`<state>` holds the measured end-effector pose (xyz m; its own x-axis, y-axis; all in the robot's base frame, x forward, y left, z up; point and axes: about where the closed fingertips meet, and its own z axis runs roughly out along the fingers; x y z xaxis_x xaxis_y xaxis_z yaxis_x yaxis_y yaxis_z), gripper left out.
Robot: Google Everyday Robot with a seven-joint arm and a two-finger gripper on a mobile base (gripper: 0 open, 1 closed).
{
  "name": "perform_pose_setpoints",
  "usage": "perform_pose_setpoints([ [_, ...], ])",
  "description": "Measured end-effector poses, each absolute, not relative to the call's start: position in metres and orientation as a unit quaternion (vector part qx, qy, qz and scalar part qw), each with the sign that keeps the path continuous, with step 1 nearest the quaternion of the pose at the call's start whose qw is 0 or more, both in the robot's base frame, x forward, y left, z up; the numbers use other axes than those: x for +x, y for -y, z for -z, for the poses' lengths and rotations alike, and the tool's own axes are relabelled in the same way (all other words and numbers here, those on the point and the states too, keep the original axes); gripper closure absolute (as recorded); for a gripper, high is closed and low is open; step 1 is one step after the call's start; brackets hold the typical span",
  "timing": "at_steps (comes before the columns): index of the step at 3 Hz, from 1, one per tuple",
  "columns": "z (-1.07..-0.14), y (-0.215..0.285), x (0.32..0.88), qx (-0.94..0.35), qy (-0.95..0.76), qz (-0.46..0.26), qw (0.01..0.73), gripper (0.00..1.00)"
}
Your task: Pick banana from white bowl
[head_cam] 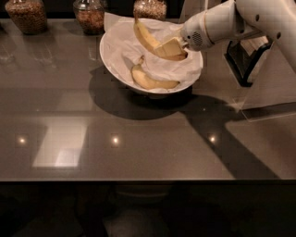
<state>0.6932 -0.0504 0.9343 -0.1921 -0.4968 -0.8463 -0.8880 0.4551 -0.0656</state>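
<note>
The white bowl (115, 60) with a crumpled paper liner stands at the back middle of the dark table. My gripper (170, 47) reaches in from the right and is shut on the banana (147, 37), the longer one with a thin stem pointing up and left. The banana is lifted above the bowl's inside, tilted. A shorter, curved banana (152, 81) still lies in the bowl at the front.
Three glass jars of grain stand along the back edge: one at the left (27, 14), one at the middle (89, 15), one behind the bowl (150, 8). A dark frame object (245, 58) stands to the right under my arm.
</note>
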Motion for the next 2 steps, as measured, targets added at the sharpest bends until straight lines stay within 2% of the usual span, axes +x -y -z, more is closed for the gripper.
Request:
perform_pose_setpoints([
  [2, -0.956, 0.048, 0.642, -0.517, -0.731, -0.2, 0.398, 1.0],
])
